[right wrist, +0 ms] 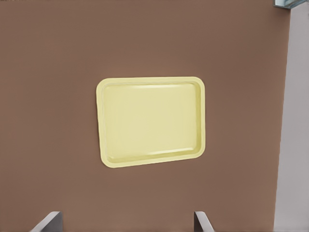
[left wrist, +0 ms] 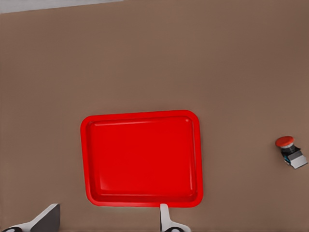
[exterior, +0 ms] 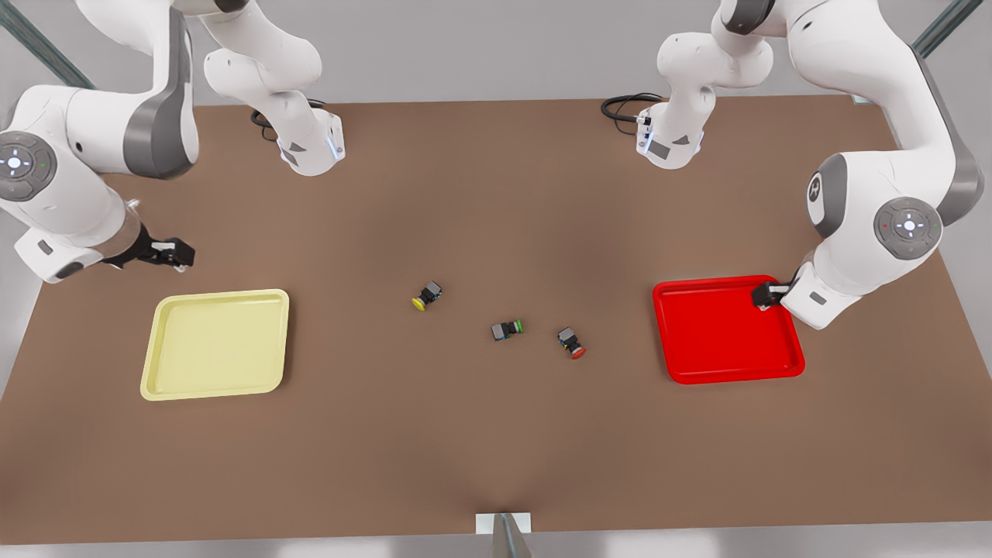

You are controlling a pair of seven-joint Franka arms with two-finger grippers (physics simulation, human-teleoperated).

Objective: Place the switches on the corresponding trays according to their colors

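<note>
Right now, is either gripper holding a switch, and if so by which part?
Nothing is held. The left gripper is open above the red tray; the right gripper is open near the yellow tray. All three switches lie on the table.

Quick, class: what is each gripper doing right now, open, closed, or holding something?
Left gripper: open, empty, above the red tray.
Right gripper: open, empty, near the yellow tray.

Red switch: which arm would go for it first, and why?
Probably the left end effector, open above the red tray, should swing toward the red switch: it lies on the table nearest that tray, which holds nothing. The right end effector waits by the yellow tray.
</note>
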